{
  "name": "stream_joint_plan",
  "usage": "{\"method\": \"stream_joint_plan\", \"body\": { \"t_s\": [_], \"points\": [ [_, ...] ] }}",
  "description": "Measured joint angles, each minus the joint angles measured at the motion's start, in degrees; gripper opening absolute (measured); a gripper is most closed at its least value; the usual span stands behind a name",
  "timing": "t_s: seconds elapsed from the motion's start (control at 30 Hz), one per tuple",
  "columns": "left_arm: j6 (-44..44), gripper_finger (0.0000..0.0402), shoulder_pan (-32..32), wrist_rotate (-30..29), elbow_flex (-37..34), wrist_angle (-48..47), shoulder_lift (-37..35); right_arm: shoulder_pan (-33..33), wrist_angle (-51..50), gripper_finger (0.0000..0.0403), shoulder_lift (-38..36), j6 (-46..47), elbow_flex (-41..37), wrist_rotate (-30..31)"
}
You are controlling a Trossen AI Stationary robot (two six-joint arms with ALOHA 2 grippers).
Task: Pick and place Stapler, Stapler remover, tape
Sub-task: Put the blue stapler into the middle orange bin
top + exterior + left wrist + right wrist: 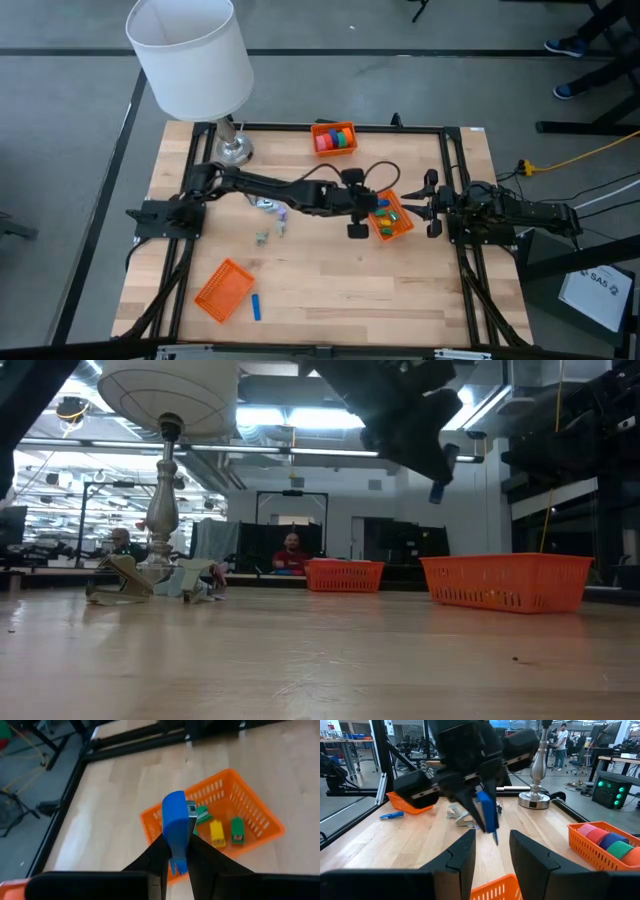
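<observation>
The wooden surface [330, 290] carries a white-shaded lamp [190, 55] at its far left corner. The left arm reaches across to the right side, its left claw [175, 851] closed on a blue stapler [174, 827] — held in the air above an orange basket [250, 802] that holds small green and yellow staplers [216, 831]. The right claw [492, 852] waits at the right edge, jaws partly apart, holding nothing. Another basket at the far edge holds tape rolls [335, 138]. A third basket [223, 290] lies near the front left, with what looks like a blue piece [256, 307] beside it.
</observation>
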Motion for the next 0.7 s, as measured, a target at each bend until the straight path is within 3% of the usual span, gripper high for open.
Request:
{"method": "stream_joint_plan", "body": {
  "t_s": [0.2,0.37,0.53,0.7],
  "points": [
    [-1.31,0.0047,0.58,1.36,0.33,1.14,2.88,-0.01,0.02,0.0124,0.0,0.0,0.0,0.0],
    [-0.72,0.0047,0.75,1.69,0.42,7.52,5.14,-0.02,0.02,0.0124,0.0,-0.01,0.0,-0.01],
    [1.28,0.0047,0.75,4.77,0.42,15.47,5.08,0.0,0.0,0.0124,0.0,0.0,0.0,0.0],
    [-2.63,0.0047,0.99,10.13,0.43,23.15,5.56,-0.02,0.0,0.0124,0.0,0.01,-0.02,0.01]
  ]
}}
